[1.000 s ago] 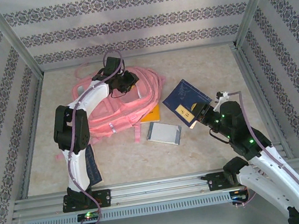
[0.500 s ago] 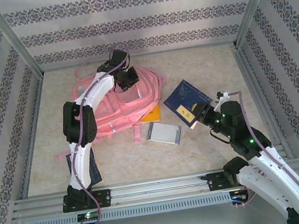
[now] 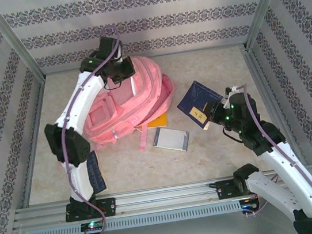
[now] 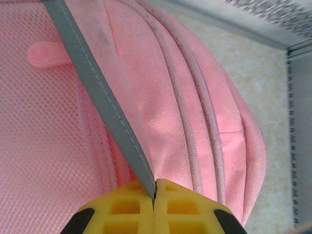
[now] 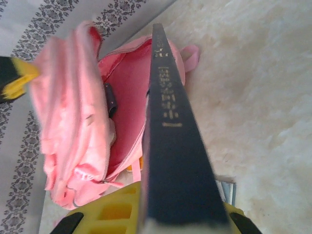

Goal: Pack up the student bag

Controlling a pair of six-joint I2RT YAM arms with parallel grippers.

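The bag (image 3: 142, 104) lies left of centre toward the far side of the bench (image 3: 220, 160). The left gripper (image 4: 154, 187) is pinched fully closed on a grey strip (image 4: 97, 97) of the bag's front and holds that side lifted. This leaves the mouth gaping toward the right, with bright pink lining (image 5: 126, 97) showing inside. The right gripper (image 3: 208, 114) grips a dark blue book (image 3: 197, 99) by one end, clear of the bench and to the right of the bag, near it but not touching. From the right wrist, the book's long axis runs straight away from the gripper and points at the open mouth, its far end lined up with the upper rim. The right arm is the one placed to load, and the bag lies ahead of it and to its left. The move probably turns on sliding the book lengthwise into the opening without catching the rim. An orange notebook (image 3: 156, 120) and a silver case (image 3: 171, 139) lie on the bench just below the mouth.
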